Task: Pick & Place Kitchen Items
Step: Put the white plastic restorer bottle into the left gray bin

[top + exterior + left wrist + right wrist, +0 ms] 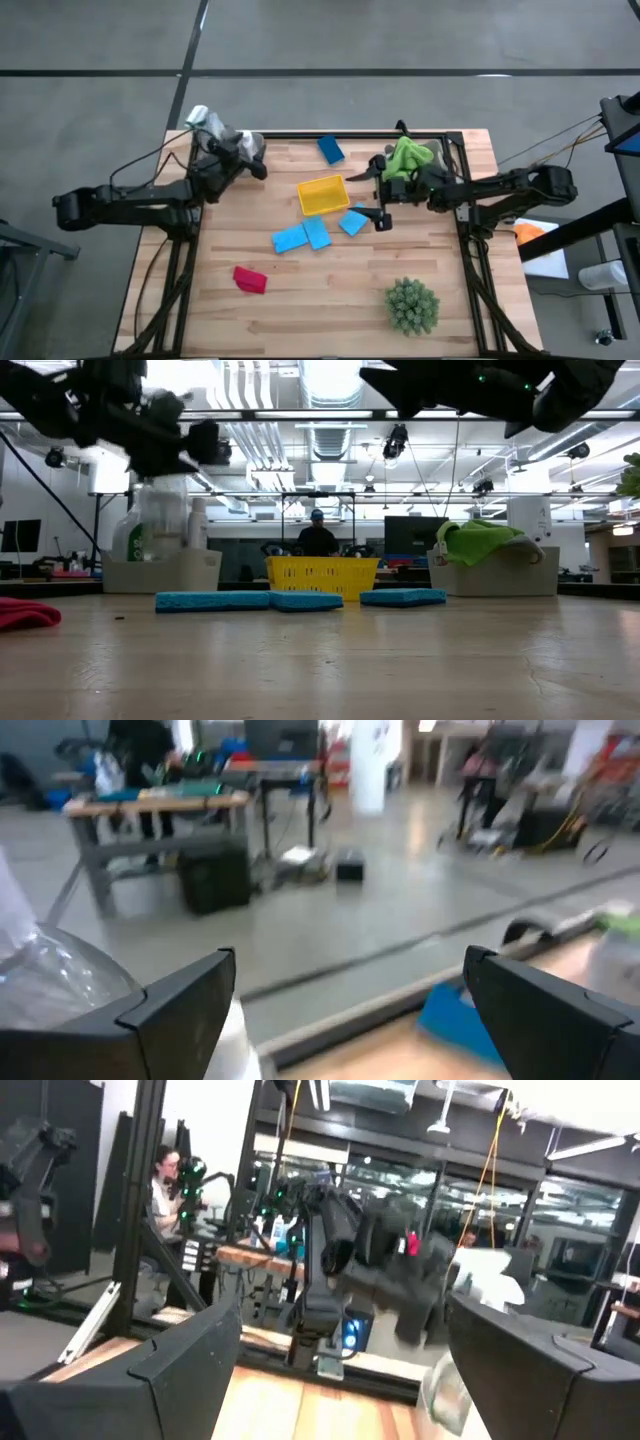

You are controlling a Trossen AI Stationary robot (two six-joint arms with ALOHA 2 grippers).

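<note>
Yellow tray (323,194) mid-table, ringed by blue sponges (303,236), red cloth (250,279) and spiky plant (412,306) apart; left gripper (256,157) and right gripper (379,194) both spread, empty.

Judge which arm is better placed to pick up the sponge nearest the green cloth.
Right, probably. The right gripper hangs open beside that sponge, just past the yellow tray. The left gripper is open too, but it sits at the table's far left corner by the bottles, with the tray between it and the sponge.
</note>
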